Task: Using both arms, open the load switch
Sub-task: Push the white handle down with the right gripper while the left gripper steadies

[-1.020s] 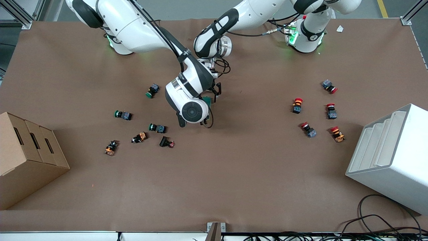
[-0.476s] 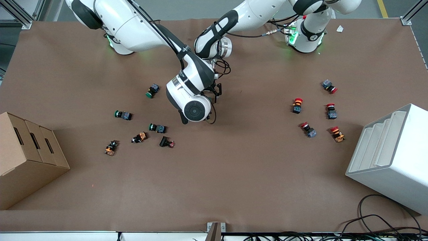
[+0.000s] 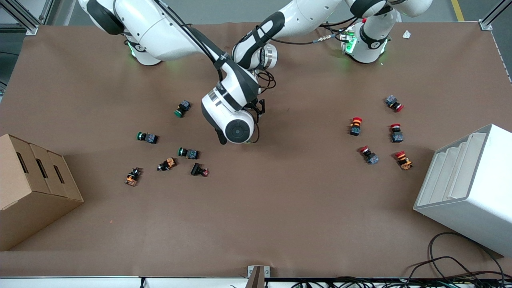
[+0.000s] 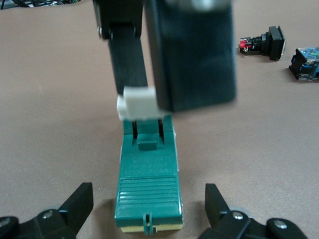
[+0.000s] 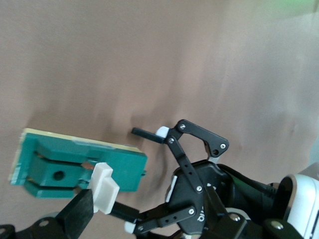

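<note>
The load switch (image 4: 149, 191) is a dark-green block lying flat on the brown table, with its white toggle (image 4: 138, 107) at one end. My right gripper (image 4: 144, 107) is open, with that toggle (image 5: 103, 191) between its fingers. My left gripper (image 4: 149, 206) is open, with its fingers (image 4: 79, 204) on either side of the switch's other end and not touching it. In the right wrist view the left gripper (image 5: 142, 179) stands open beside the green body (image 5: 70, 162). In the front view the right arm's wrist (image 3: 236, 124) hides the switch.
Green, orange and black push buttons (image 3: 188, 152) lie scattered toward the right arm's end, and red ones (image 3: 356, 126) toward the left arm's end. A cardboard box (image 3: 32, 188) and a white bin (image 3: 468, 188) stand at the two ends of the table, near the front camera.
The right arm's wrist has shifted a little toward the left arm's end. The green corner of the switch that showed beside it is now covered.
</note>
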{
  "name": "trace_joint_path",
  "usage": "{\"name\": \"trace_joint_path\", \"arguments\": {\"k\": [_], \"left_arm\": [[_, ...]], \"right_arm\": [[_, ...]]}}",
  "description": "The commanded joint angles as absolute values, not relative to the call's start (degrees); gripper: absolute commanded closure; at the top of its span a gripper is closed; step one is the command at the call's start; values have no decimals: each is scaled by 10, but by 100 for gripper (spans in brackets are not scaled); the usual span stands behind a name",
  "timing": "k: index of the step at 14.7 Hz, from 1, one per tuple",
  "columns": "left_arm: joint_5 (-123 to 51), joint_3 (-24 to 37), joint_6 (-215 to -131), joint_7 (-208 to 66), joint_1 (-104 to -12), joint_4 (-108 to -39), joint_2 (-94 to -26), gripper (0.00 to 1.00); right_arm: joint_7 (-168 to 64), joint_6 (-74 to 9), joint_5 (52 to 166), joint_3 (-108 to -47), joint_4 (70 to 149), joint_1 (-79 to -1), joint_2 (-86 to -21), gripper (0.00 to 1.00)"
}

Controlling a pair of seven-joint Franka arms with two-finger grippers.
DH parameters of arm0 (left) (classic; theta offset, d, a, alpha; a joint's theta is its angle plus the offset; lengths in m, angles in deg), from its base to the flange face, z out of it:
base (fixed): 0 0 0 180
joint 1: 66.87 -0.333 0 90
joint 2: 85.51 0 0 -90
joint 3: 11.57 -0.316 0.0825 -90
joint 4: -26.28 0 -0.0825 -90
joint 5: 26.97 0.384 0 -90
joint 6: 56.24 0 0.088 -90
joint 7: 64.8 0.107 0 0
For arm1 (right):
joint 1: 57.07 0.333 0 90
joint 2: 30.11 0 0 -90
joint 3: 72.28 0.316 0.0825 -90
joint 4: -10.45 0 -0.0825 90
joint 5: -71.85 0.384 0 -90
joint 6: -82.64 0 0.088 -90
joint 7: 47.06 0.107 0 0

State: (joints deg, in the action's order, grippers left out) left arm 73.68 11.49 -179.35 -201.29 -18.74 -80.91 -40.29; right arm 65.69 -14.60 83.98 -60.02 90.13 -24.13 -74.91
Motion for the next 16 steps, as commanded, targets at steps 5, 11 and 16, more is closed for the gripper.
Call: {"name": "trace_joint_path", "arguments": {"k": [5,11,16], "left_arm": [[749,114,-1785,-2024,-184,-808,-402,1],[750,113,-1785,-2024,-185,-807,-403,1],[748,114,-1785,-2017,-189,-807,-408,1]], "right_arm": [[647,-162,840,-599,934,-225,-763,2],[570,-119,836,-603,907,-277,-745,0],[365,-95,717,-604,872,-370,-719,0]]}}
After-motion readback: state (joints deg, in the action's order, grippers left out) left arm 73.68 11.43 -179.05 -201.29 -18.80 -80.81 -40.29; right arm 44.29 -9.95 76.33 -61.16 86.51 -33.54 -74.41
